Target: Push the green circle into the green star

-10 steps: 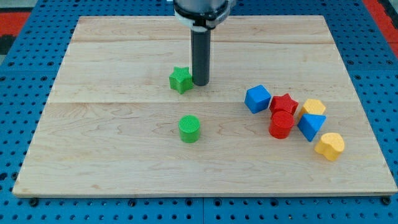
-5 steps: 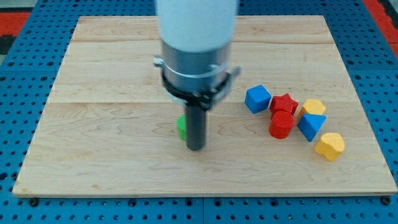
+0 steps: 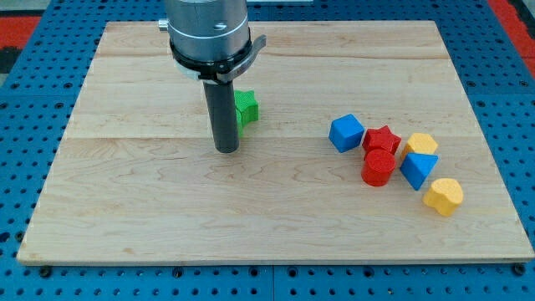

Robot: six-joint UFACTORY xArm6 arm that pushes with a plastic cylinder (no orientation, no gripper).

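My tip (image 3: 226, 149) rests on the wooden board (image 3: 125, 209), left of centre. A green star (image 3: 247, 106) shows just to the right of the rod, above the tip, and the rod partly covers it. A small bit of green (image 3: 240, 124) sits against the rod under the star. I cannot tell if that bit is the green circle. No separate green circle shows anywhere else on the board. The arm's grey and white body hangs over the board's top.
A cluster of blocks sits at the view's right: a blue cube (image 3: 346, 132), a red star (image 3: 382, 138), a red cylinder (image 3: 378, 167), a yellow block (image 3: 422, 143), a blue triangle (image 3: 418, 170) and a second yellow block (image 3: 443, 196).
My tip went from beside the green star down to the green circle, then up and left. The circle has left its lower-middle spot and is now by the star, behind the rod.
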